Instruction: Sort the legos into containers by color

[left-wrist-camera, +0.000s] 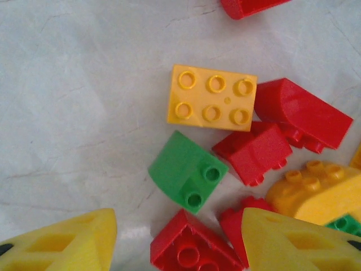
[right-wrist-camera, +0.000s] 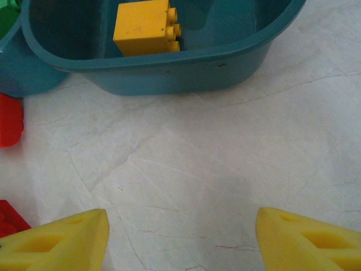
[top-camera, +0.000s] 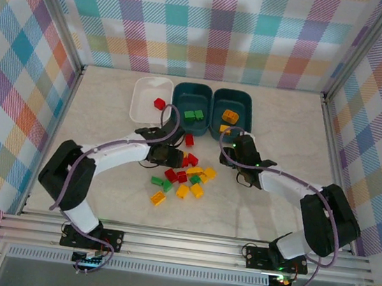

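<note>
Item: green lego point(left-wrist-camera: 186, 172), worktop point(top-camera: 298, 129) centre. Light, rigid, probably slick; I'd pinch its flat sides. Left gripper point(left-wrist-camera: 177, 220) spread wide, empty; right gripper point(right-wrist-camera: 180, 220) likewise, beside teal tub point(right-wrist-camera: 169, 79).

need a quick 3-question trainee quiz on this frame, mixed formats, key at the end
1. Multiple choice: which colour of brick lies in the white tub? A red, B green, C yellow.
2. True or false: the right gripper is shut on a brick.
3. Short answer: how many tubs hold at least one brick?
Key: 1 A, a red brick. 2 False, it is open over bare table. 3 Three: also green bricks in the middle teal tub and a yellow brick in the right teal tub.
</note>
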